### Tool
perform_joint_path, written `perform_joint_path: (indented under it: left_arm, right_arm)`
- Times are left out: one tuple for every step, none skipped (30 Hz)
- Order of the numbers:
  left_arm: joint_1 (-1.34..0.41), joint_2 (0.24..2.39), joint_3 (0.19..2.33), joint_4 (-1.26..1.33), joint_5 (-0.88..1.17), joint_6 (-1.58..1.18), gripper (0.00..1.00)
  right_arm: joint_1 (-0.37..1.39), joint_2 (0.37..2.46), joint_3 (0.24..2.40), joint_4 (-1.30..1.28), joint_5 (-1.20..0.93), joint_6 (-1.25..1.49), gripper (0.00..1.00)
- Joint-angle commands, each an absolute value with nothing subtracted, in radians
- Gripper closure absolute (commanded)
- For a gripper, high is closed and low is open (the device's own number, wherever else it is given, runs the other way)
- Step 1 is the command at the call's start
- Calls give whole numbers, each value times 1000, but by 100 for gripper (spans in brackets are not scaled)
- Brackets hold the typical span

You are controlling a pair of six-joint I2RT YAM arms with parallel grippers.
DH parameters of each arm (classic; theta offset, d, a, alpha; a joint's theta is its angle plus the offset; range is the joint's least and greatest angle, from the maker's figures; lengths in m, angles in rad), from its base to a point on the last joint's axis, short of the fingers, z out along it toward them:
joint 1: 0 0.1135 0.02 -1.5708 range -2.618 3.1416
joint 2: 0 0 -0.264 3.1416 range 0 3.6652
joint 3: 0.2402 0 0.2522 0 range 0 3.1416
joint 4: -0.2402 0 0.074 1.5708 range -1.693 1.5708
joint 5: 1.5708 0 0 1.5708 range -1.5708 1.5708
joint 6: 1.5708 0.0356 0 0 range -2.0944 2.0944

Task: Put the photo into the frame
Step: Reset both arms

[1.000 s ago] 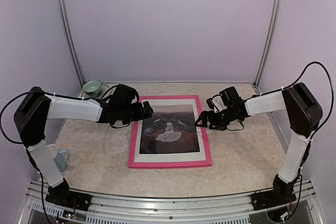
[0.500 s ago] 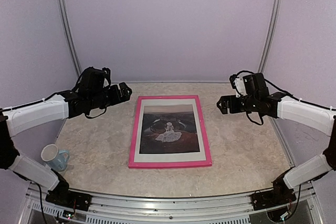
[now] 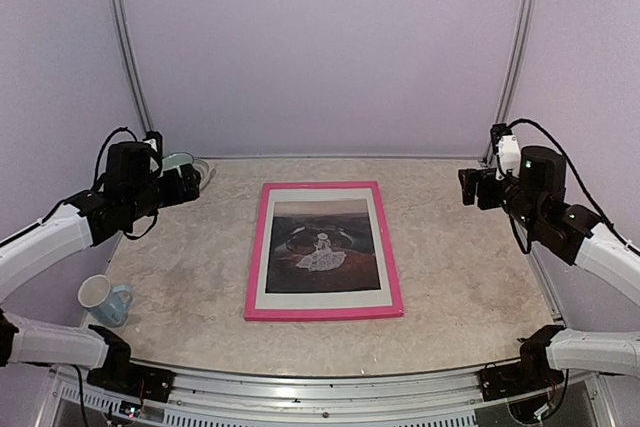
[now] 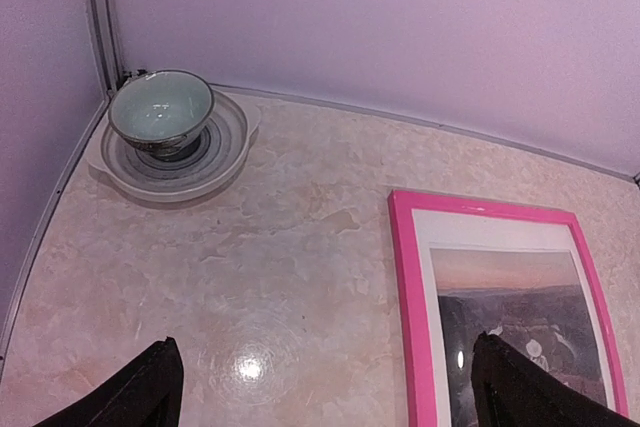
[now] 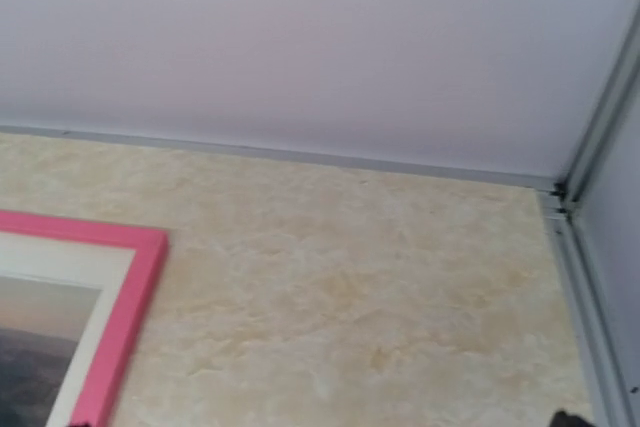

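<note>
The pink frame (image 3: 324, 313) lies flat in the middle of the table. The dark photo (image 3: 322, 247) with the small pale figure sits inside it, bordered by the white mat (image 3: 262, 282). My left gripper (image 3: 190, 185) is raised off the table to the left of the frame, open and empty. In the left wrist view its fingertips (image 4: 150, 392) stand wide apart, with the frame's left rail (image 4: 405, 287) and the photo (image 4: 520, 297) below. My right gripper (image 3: 468, 187) hovers to the right of the frame, open and empty. Only the frame's corner (image 5: 135, 267) shows in the right wrist view.
A pale green bowl (image 3: 178, 165) sits on a shallow plate (image 4: 215, 152) at the back left corner, close to my left gripper. A white and blue mug (image 3: 103, 299) stands at the front left. Metal posts and walls close the back and sides.
Both arms have pulled back from the frame's left and right rails, rising and swinging outward toward the side walls. The frame and photo have not moved.
</note>
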State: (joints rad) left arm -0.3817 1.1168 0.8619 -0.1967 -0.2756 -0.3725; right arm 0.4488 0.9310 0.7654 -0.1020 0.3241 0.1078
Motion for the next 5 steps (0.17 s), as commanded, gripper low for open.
perform_joint_path:
  left_arm:
    - [-376,1044,788,-128,-315,-331,1]
    - [-376,1027,787,-126,-323,-328,1]
    - [-376,1020,788,-125,-331,-326,1]
    - [-377,1013,786,-126,-340,-325,1]
    - [-377,1003,780,-125,-349,-327,1]
  right_arm:
    - [456,859,739,-50,398,80,1]
    - [456,848,738,-48,403,77,1]
    - [456,840,739,-45,408,76,1]
    - [456,835,739,-43,414,75,1]
    - [456,833,739,-42,423,76,1]
